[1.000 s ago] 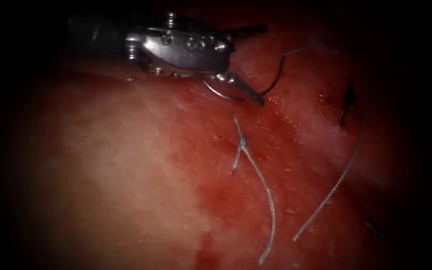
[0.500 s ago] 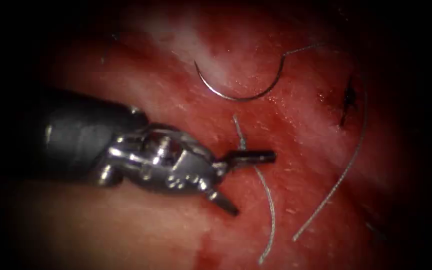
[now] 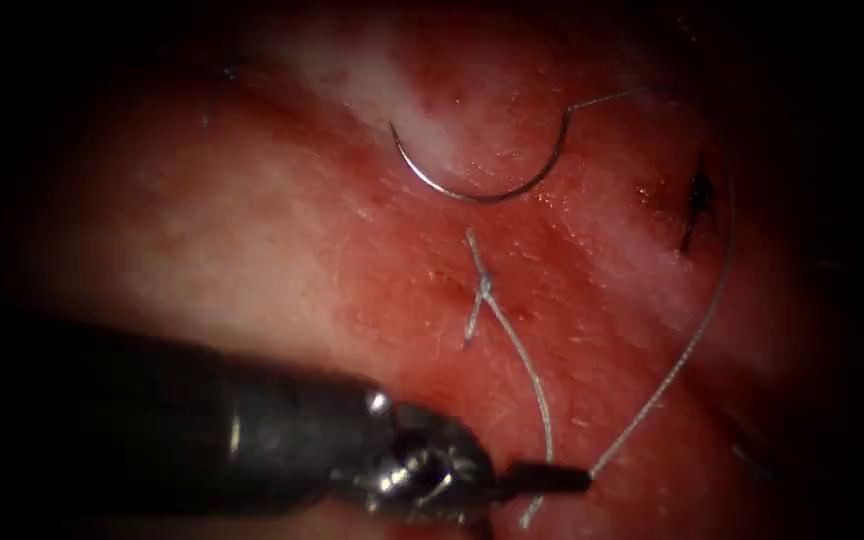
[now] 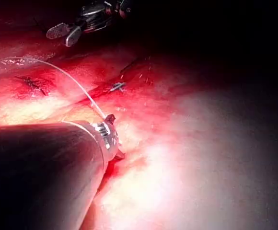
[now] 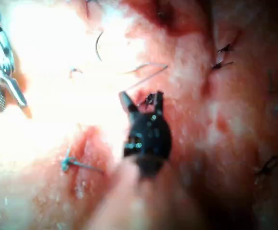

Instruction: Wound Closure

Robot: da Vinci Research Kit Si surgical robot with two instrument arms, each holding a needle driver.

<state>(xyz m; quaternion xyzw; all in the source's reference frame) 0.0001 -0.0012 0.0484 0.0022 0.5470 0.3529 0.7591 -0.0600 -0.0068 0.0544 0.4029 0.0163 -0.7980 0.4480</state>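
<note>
While the needle [image 3: 472, 180] lies loose on the tissue [image 3: 252, 250], out of the flesh, its thread [image 3: 697, 320] sweeps round to the left hand [image 3: 542, 485], parted at the strand's end and gripping nothing. One knotted stitch [image 3: 485, 288] sits on the cut. The right hand [image 4: 64, 32] hangs open and empty, so more stitching appears to remain.

Surg. training bench: tissue [image 3: 252, 230], needle [image 3: 472, 190], thread [image 3: 692, 330].
</note>
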